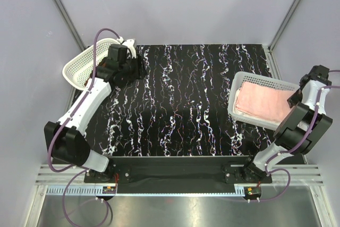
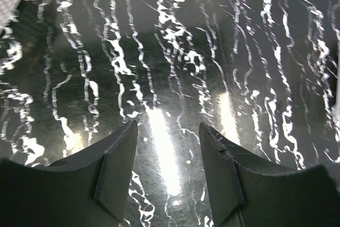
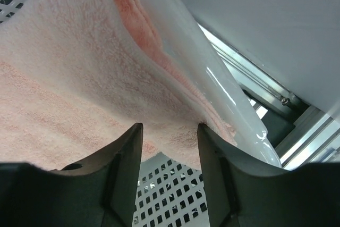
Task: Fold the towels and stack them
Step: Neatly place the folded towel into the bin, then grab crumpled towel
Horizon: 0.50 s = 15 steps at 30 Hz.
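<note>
On my left, the left gripper (image 2: 167, 126) hangs with jaws apart over the bare marbled table (image 2: 159, 51), holding nothing, near the tilted white basket (image 1: 79, 70). On the right, the pale pink towel (image 1: 263, 102) lies folded in the other basket (image 1: 265, 80). The right gripper (image 3: 170, 128) stands parted at the towel's edge, clamping nothing. The towel looks soft, light and limp, so I'd pinch through its thick folded edge.
</note>
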Each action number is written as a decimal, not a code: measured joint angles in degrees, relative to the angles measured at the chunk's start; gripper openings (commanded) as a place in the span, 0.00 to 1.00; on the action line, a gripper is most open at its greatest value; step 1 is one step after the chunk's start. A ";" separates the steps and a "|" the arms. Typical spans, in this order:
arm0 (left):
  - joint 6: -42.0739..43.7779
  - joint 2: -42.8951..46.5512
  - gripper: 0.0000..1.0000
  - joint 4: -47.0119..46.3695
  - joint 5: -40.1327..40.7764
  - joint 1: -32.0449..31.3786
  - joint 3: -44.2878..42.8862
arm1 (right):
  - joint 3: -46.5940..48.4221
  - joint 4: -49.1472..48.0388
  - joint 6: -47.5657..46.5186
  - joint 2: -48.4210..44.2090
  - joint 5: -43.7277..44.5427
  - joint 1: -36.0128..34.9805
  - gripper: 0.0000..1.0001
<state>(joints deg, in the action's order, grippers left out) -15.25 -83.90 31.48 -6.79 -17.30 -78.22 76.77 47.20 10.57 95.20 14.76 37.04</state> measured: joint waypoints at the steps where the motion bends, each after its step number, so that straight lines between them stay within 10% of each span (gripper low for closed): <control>1: 0.26 0.07 0.56 -0.02 0.66 0.24 -0.02 | 0.00 0.02 0.15 -0.04 -0.33 0.00 0.53; 15: 6.73 -14.01 0.60 1.90 13.03 15.19 -21.92 | 5.53 -4.59 8.81 -15.58 -21.24 -11.37 1.00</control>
<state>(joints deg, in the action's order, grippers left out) -8.51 -97.91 33.39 6.24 -2.11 -100.14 82.30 42.61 19.38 79.61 -6.48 25.67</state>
